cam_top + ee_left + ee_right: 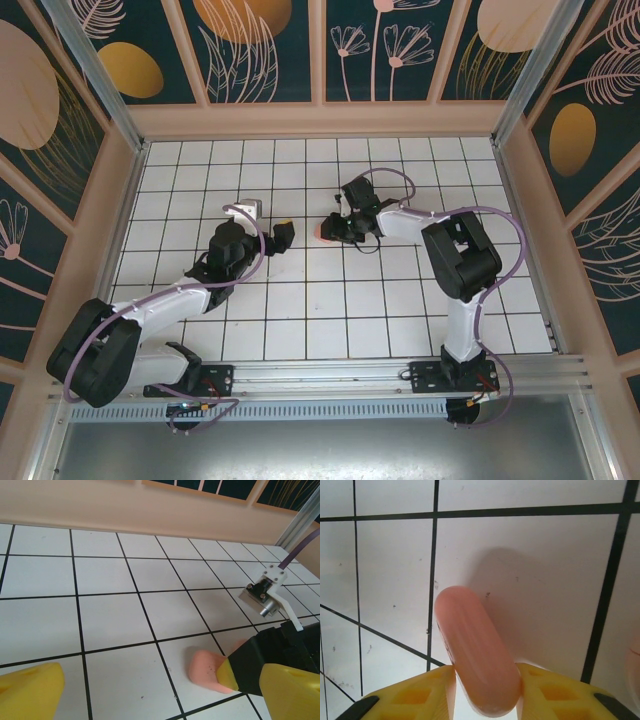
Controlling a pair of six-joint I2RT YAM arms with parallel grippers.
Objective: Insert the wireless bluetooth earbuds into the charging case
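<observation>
The charging case [475, 645], a salmon-pink rounded oblong with its lid down, sits between the yellow fingertips of my right gripper [487, 690], and both fingers touch its sides. In the top view the case [323, 232] lies on the white tiles near the middle, at the tip of the right gripper [337, 231]. My left gripper [280, 235] hangs a short way to its left, open, nothing between its fingers. From the left wrist the case [207, 670] rests on a tile with a yellow-tipped black right finger [227, 672] on it. The earbuds are hidden.
White tiles with black grout lines cover the floor [300, 310], ringed by a pale wooden wall [320, 120]. The right wrist's camera block [262, 592] hangs just above the case. A blurred pale-pink edge [636, 665] shows to the right of the right fingers.
</observation>
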